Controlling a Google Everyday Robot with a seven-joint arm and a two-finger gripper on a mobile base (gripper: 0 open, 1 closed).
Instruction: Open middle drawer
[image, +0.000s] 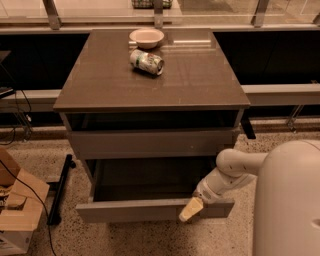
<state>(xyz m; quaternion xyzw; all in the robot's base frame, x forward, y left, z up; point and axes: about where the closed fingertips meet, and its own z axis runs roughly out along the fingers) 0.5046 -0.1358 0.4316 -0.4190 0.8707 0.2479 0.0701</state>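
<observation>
The middle drawer (135, 211) is a flat grey-brown handleless front, pulled well out of the cabinet, with its dark inside showing behind it. My gripper (190, 210) is at the right part of that front, at its upper edge, on the end of the white arm that reaches in from the lower right. The gripper touches the front. The upper drawer front (150, 144) sits above, only slightly forward of the cabinet. No lower drawer shows.
A crushed can (147, 62) and a pale bowl (146, 37) lie on the cabinet top (200, 80). A cardboard box (17, 210) and cables are on the floor at left. A black bar (61, 187) stands by the cabinet's left side. My white body (287, 200) fills the lower right.
</observation>
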